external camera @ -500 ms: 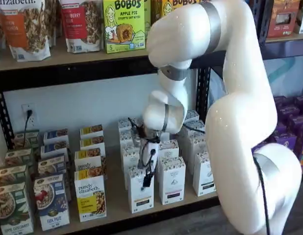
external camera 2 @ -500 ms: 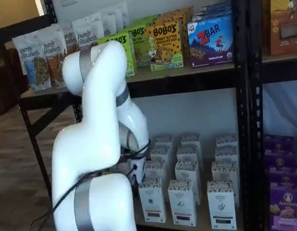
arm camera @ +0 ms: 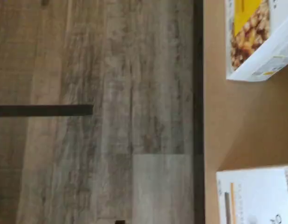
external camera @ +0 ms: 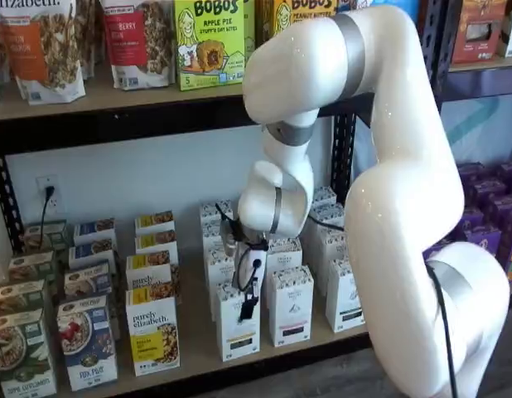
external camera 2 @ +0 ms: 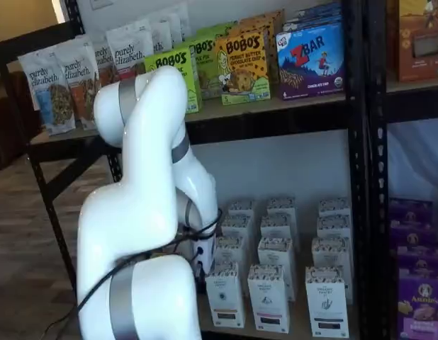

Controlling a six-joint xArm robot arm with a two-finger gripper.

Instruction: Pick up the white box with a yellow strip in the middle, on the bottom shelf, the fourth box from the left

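gripper: the gripper (external camera: 248, 305) hangs low in front of the bottom shelf; only a dark finger and cables show, side-on, so I cannot tell how far apart the fingers are
hold: nothing appears to be gripped; whether a finger touches the box behind it cannot be told
behind it: the white box with the yellow strip, front of its row
target: that same box, at the front edge of the shelf board (external camera: 194, 352), still in place
wrist view: a corner of the granola box (arm camera: 256, 32) beside the target and a corner of the yellow-strip box (arm camera: 256, 196), bare board between them, wooden floor (arm camera: 111, 93) beyond the edge
change: over the last half second the arm (external camera: 405, 191) has barely moved
meaning: still the approach; the gripper is already close to the target
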